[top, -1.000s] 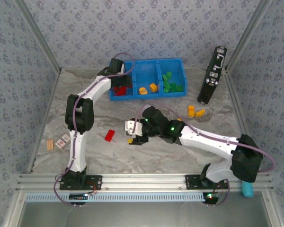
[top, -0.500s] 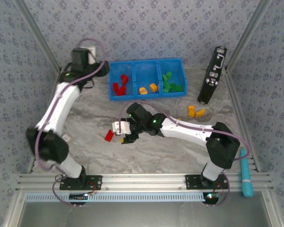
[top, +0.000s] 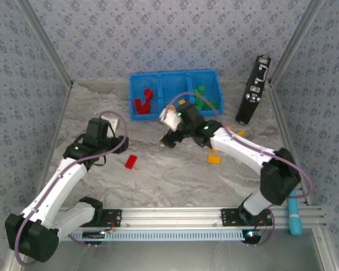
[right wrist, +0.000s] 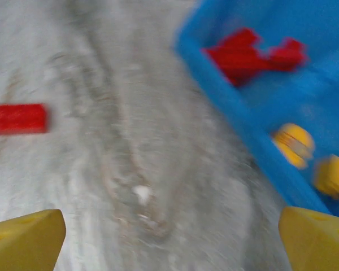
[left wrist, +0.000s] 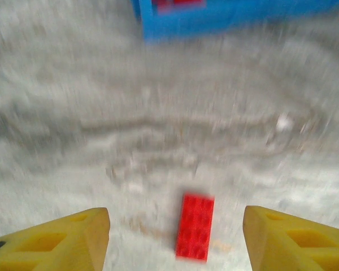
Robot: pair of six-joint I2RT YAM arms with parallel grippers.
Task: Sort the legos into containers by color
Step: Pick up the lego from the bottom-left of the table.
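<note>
**Left gripper** [left wrist: 174,224]: fingers apart, nothing held. It hangs over the desk [top: 175,180]. A loose red lego [left wrist: 195,227] lies flat at the bottom centre of the left wrist view, framed between the two fingers. Judgement: the gripper is lined up to pick this brick.

**Right gripper** [right wrist: 172,245]: fingers spread wide and empty, poised just short of the blue bin [top: 147,116] at the top centre of the overhead view.

**Bin contents:**
- Left compartment: red legos [top: 142,103].
- Middle compartment: orange legos [right wrist: 294,144], partly behind the right arm in the overhead view.
- Right compartment: green legos [top: 200,96].

**Unsorted:** several orange legos lie on the desk at centre right, apart from the bin.

Judgement: each compartment holds one colour, so the loose red brick belongs in the left compartment. Both wrist views are blurred, so fine detail is unreliable.
</note>
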